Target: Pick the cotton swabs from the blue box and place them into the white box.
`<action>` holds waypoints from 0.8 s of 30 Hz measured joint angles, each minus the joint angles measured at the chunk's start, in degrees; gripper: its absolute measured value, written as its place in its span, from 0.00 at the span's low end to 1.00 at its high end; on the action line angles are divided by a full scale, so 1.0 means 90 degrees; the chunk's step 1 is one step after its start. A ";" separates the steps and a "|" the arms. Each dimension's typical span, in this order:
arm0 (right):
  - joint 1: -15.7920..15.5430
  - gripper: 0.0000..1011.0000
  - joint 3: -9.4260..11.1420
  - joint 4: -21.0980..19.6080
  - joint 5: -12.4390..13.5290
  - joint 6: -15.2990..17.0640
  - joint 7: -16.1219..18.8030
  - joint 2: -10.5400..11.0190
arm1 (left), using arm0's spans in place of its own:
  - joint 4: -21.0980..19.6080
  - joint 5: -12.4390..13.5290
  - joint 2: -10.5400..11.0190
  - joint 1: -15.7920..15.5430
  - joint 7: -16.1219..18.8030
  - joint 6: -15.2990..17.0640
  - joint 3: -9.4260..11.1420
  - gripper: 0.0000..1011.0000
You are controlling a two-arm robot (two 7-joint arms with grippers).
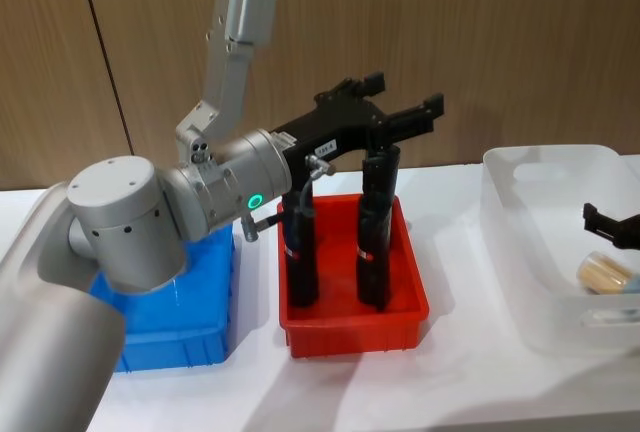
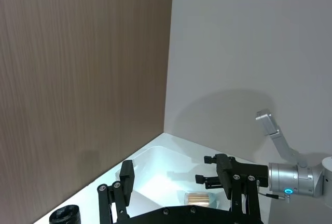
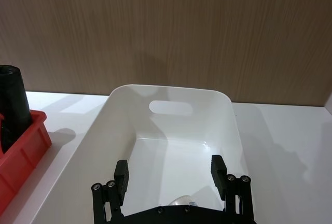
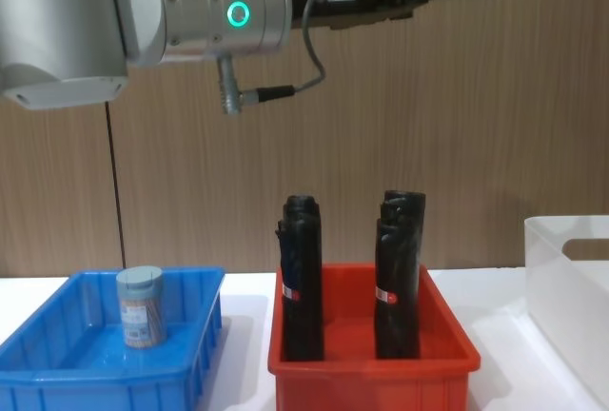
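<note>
Where my left arm crosses the head view, it hides much of the blue box (image 1: 190, 330) at the left of the white table (image 1: 460, 387). From the chest I see one cotton swab jar (image 4: 141, 307) standing upright inside that box, its pale blue lid on top and tan sticks showing through the clear wall. Any print on it is too small for me to read.

My left gripper (image 1: 404, 95) hangs high above the red bin (image 4: 371, 382), well apart from everything, its fingers spread wide with nothing between them. A small white sticker on its black body carries print I cannot make out.

In the red bin the left black roll (image 4: 302, 278) and the right black roll (image 4: 400, 273) stand upright side by side. Each bears a red-and-white label low on its side, with writing too fine to read.

At the right sits the white box (image 1: 515, 242), a slot handle cut near its rim. A second cotton swab jar (image 1: 604, 272) lies on its side on the floor of it. My right gripper (image 3: 169, 168) hovers over the box above that jar, fingers wide apart and empty.
</note>
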 joint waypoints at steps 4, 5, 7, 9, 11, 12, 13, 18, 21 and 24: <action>-0.0068 0.99 -0.0031 -0.0092 0.0000 -0.0038 -0.0023 -0.0012 | -0.0027 0.0037 0.0031 0.0061 0.0074 -0.0045 0.0008 0.99; -0.0088 0.99 -0.0042 -0.0116 0.0000 -0.0047 -0.0029 -0.0015 | -0.0051 0.0074 0.0056 0.0105 0.0136 -0.0084 0.0017 0.99; -0.0171 0.99 -0.0088 -0.0235 -0.0003 -0.0097 -0.0067 -0.0032 | -0.0096 0.0142 0.0100 0.0190 0.0254 -0.0160 0.0032 0.99; -0.0287 0.99 -0.0146 -0.0385 -0.0015 -0.0163 -0.0114 -0.0053 | -0.0133 0.0201 0.0142 0.0269 0.0351 -0.0223 0.0049 0.99; -0.0371 0.99 -0.0192 -0.0500 -0.0027 -0.0215 -0.0148 -0.0071 | -0.0172 0.0262 0.0184 0.0345 0.0454 -0.0285 0.0064 0.99; -0.0416 0.99 -0.0215 -0.0560 -0.0031 -0.0241 -0.0166 -0.0079 | -0.0218 0.0333 0.0234 0.0439 0.0573 -0.0362 0.0082 0.99; -0.0456 0.99 -0.0234 -0.0612 -0.0033 -0.0260 -0.0181 -0.0086 | -0.0241 0.0372 0.0259 0.0483 0.0637 -0.0402 0.0091 0.99; -0.0780 0.99 -0.0400 -0.1057 -0.0054 -0.0453 -0.0317 -0.0150 | -0.0408 0.0625 0.0432 0.0806 0.1064 -0.0678 0.0153 0.99; -0.0970 0.99 -0.0499 -0.1318 -0.0081 -0.0559 -0.0393 -0.0185 | -0.0506 0.0780 0.0536 0.1002 0.1325 -0.0838 0.0188 0.99; -0.1148 0.99 -0.0588 -0.1559 -0.0090 -0.0666 -0.0468 -0.0219 | -0.0606 0.0925 0.0636 0.1189 0.1573 -0.0997 0.0224 0.99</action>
